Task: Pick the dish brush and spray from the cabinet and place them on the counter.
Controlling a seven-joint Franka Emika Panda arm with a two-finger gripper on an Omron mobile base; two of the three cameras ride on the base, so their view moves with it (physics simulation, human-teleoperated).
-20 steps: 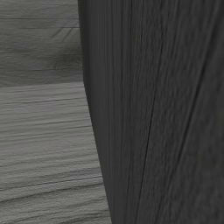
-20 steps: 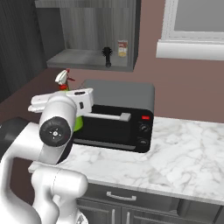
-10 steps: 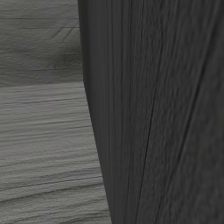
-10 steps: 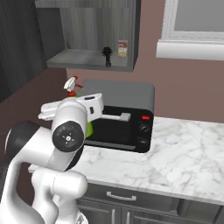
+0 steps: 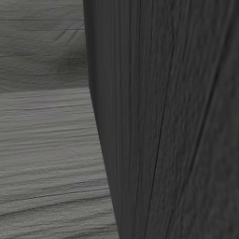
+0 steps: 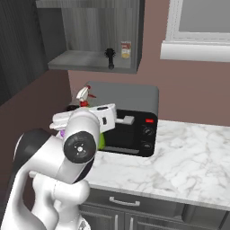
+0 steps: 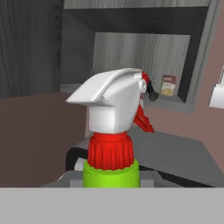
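Green-bodied spray (image 7: pixel 113 127) sits gripped in your tool beside the microwave (image 6: pixel 130 117); dish brush (image 6: pixel 109 57) waits on the cabinet shelf (image 6: pixel 85 62). Swing carelessly toward the tabletop (image 6: pixel 188 161), and the bottle could clip the microwave and slip.

Your left base view presses against a dark cabinet panel (image 5: pixel 177 116); right base and hand views both face the open cabinet (image 6: pixel 96 42), the hand view closer.
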